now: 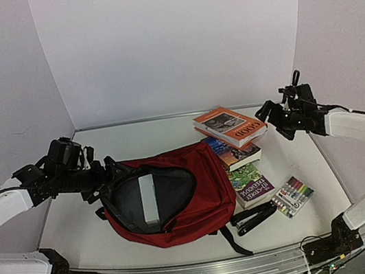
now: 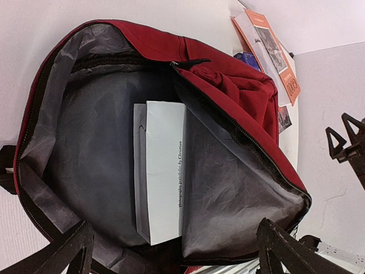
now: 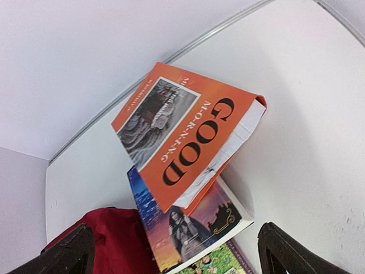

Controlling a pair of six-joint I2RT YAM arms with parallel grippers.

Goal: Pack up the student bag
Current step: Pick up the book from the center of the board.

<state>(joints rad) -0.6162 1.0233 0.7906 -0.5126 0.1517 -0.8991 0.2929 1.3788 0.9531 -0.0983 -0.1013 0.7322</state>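
The student bag [image 1: 187,209], a dark red backpack, lies on the table with its main compartment unzipped and its grey lining [image 2: 91,148] showing. A white book [image 2: 162,171] lies inside it, also visible from above [image 1: 149,198]. My left gripper [image 1: 107,174] hovers open at the bag's left rim, looking into the opening, with nothing between its fingers [image 2: 68,251]. My right gripper [image 1: 274,121] hangs open above the table, right of an orange "Good Morning" book [image 3: 188,134] that tops a stack of books. Its fingers [image 3: 293,254] hold nothing.
Under the orange book [image 1: 231,126] lies a book with a blue and purple cover [image 3: 197,225], then a green-covered one [image 1: 251,185]. A pack of markers [image 1: 292,196] and a black stapler [image 1: 254,219] lie right of the bag. White walls enclose the table.
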